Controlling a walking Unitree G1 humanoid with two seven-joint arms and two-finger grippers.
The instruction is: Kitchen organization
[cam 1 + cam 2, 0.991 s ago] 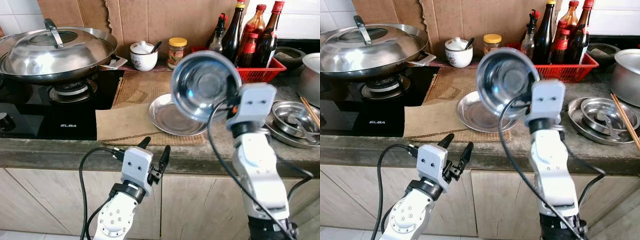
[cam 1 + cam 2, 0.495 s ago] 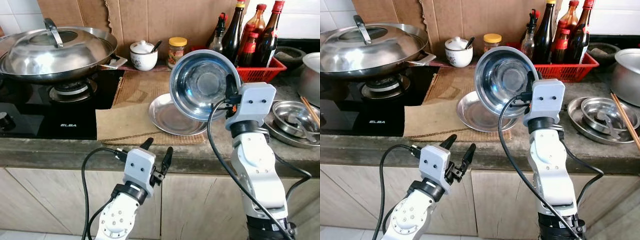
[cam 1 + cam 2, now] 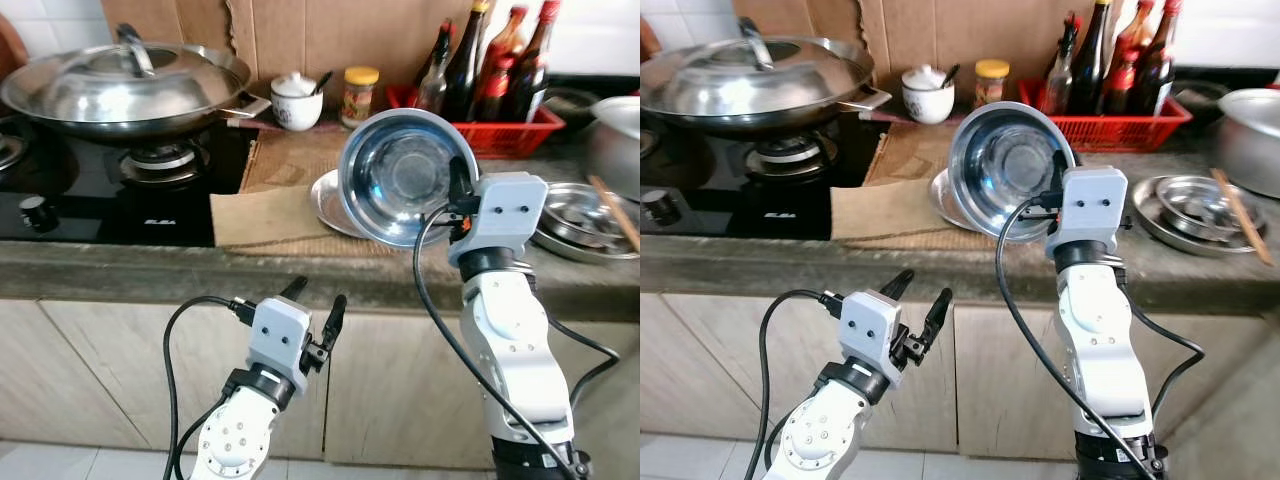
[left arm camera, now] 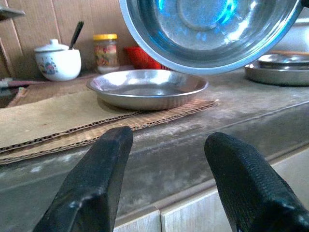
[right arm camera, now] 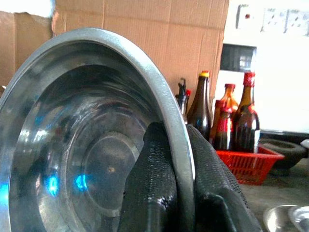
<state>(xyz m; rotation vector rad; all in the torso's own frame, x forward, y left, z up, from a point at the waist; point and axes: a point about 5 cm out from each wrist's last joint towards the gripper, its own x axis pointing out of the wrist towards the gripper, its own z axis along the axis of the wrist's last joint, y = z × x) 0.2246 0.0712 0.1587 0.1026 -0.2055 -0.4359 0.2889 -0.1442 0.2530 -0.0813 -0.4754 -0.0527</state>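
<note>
The right gripper (image 3: pixel 1056 180) is pinching the rim of a steel bowl (image 3: pixel 1008 170), one black finger lying inside the wall and the other outside, as the right wrist view is showing plainly with the rim running between the two fingers (image 5: pixel 154 183). The bowl is being carried on edge, its hollow facing back toward the robot and its rim plane standing nearly upright, so its flat bottom is pointing away over the counter (image 3: pixel 120 268). Just beyond and below the bowl, on the far side of it from the gripper, a shallow steel plate (image 4: pixel 145 89) is lying on a sheet of cardboard (image 3: pixel 265 215); the bowl's lower rim is hanging above the plate's near edge without touching it. Off to the gripper's right, well apart, a steel tray (image 3: pixel 1200 205) holding a smaller dish is sitting on the counter, with a red basket (image 3: pixel 1110 125) of bottles behind it. Farther off to the left a lidded wok (image 3: pixel 130 85) is resting on the stove.

The left gripper (image 3: pixel 312 318) is hanging lower, just in front of the counter edge, its fingers spread wide and gripping nothing; in its own view the plate and the bowl are looming ahead and above. I judge the right arm to be the nearer one for any set-down, and the bowl would first need tipping flat, bottom downward, before going onto plate or tray
</note>
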